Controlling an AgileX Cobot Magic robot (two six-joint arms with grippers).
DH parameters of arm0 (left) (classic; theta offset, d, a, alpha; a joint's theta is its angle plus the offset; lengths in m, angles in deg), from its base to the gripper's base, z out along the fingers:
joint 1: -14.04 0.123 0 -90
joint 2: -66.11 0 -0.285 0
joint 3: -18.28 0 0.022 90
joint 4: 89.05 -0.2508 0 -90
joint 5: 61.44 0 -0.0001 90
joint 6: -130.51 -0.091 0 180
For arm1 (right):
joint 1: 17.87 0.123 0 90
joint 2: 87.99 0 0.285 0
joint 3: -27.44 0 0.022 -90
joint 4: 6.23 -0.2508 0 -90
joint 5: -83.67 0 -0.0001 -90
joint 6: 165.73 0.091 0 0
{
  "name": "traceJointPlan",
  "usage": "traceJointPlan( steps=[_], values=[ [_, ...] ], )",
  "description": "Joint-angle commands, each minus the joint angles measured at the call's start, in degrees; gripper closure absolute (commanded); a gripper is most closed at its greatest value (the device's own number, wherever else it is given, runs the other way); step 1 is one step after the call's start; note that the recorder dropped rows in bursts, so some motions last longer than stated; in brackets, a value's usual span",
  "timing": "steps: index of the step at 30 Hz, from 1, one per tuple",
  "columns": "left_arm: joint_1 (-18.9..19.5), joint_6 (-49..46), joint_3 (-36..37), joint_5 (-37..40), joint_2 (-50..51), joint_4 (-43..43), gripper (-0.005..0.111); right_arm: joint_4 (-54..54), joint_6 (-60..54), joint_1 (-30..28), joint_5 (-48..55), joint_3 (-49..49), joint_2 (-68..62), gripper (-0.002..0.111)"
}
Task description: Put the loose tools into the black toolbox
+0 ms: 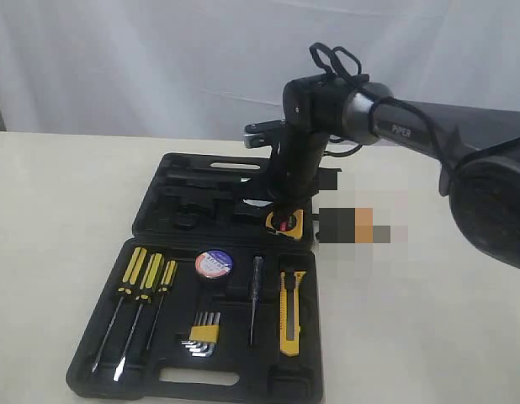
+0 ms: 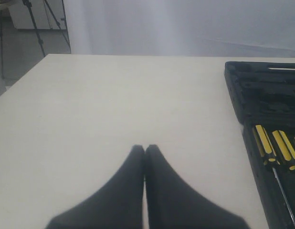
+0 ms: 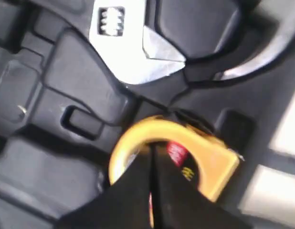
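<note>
Over on the left, the left gripper point(image 2: 145, 151) hangs above bare table point(image 2: 104, 95), its fingers pinched together with nothing between them. Next along is the open black toolbox point(image 1: 146, 220). The screwdrivers point(image 1: 142, 282), tape roll point(image 1: 214, 263), hex keys point(image 1: 204, 326) and utility knife point(image 1: 290, 313) all sit in recesses of the near half.

The tape measure point(image 1: 287, 223) lies in the far half, at the right end by the hinge, near a silver wrench point(image 3: 138, 52). The right gripper point(image 3: 152, 151) is clenched too. Its tips are right over the measure's face, not around it, and I can't tell if it's pressing down.

Honestly, that measure looks like a hard, smooth, fairly dense puck, so a tip pinch would probably slip. I'd squeeze it across the flat faces.

Right of the case, on the table, there's a blurred orange-and-black thing, probably the pliers point(image 1: 354, 225). They'd be stiff and heavyish, best grabbed across the handles.
</note>
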Motion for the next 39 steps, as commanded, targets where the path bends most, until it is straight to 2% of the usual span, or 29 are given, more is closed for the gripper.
traceJointPlan(
  steps=[1, 11, 30, 35, 39],
  values=[
    [-0.27, 0.11, 0.15, -0.57, -0.07, 0.55, 0.107, 0.0, -0.3, -0.21, -0.87, -0.36, -3.15, 0.109],
    [-0.27, 0.11, 0.15, -0.57, -0.07, 0.55, 0.107, 0.0, -0.54, -0.21, -0.57, -0.23, -2.93, 0.109],
    [-0.27, 0.11, 0.15, -0.57, -0.07, 0.55, 0.107, -0.55, -2.4, -0.88, 1.73, -0.23, 7.97, 0.109],
    [-0.27, 0.11, 0.15, -0.57, -0.07, 0.55, 0.107, -3.72, -5.58, -4.34, 6.85, -0.23, 9.92, 0.109],
    [-0.27, 0.11, 0.15, -0.57, -0.07, 0.55, 0.107, -9.12, -13.46, -8.62, 12.91, -0.55, 13.33, 0.109]
  ],
)
